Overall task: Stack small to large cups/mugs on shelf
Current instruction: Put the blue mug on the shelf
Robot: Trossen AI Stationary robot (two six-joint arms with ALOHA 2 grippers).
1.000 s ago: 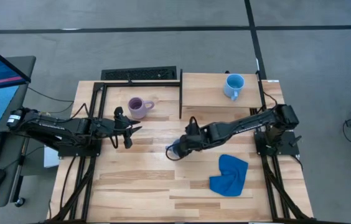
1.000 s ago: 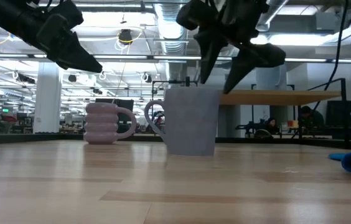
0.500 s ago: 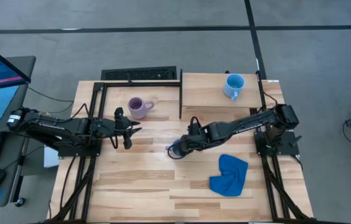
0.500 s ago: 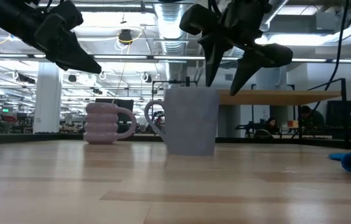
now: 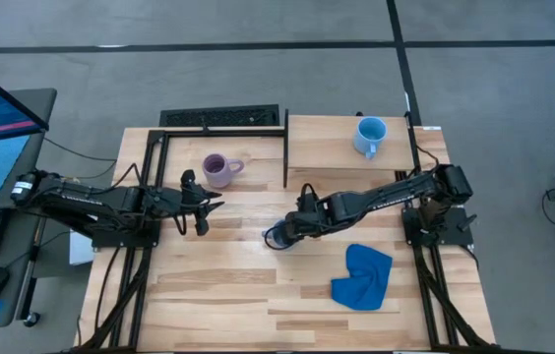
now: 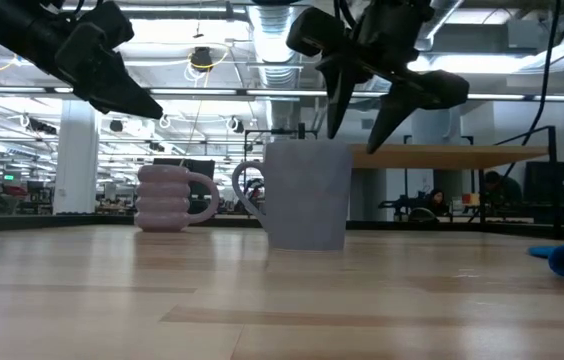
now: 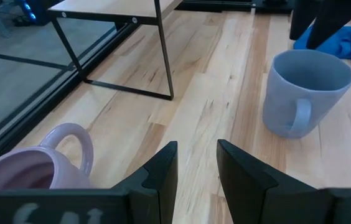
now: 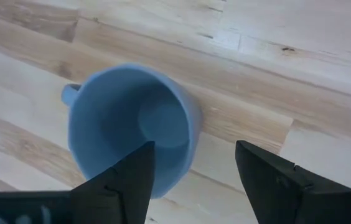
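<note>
Grey mug (image 5: 275, 237) upright mid-table under right gripper (image 5: 288, 233), jaws spread and straddling its rim, clasping nothing; lilac mug (image 5: 217, 170) nearer far edge; sky-blue mug (image 5: 369, 136) on shelf (image 5: 327, 147) at far right corner; left gripper (image 5: 206, 208) hovering, jaws parted, empty.

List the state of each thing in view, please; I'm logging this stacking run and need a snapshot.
Grey mug: upright on the table, empty, not gripped.
Purple mug: upright on the table, beside the shelf.
Light blue mug: upright on the shelf.
Cloth: crumpled on the table.
Right gripper: open, above the grey mug.
Left gripper: open, empty, clear of the mugs.
</note>
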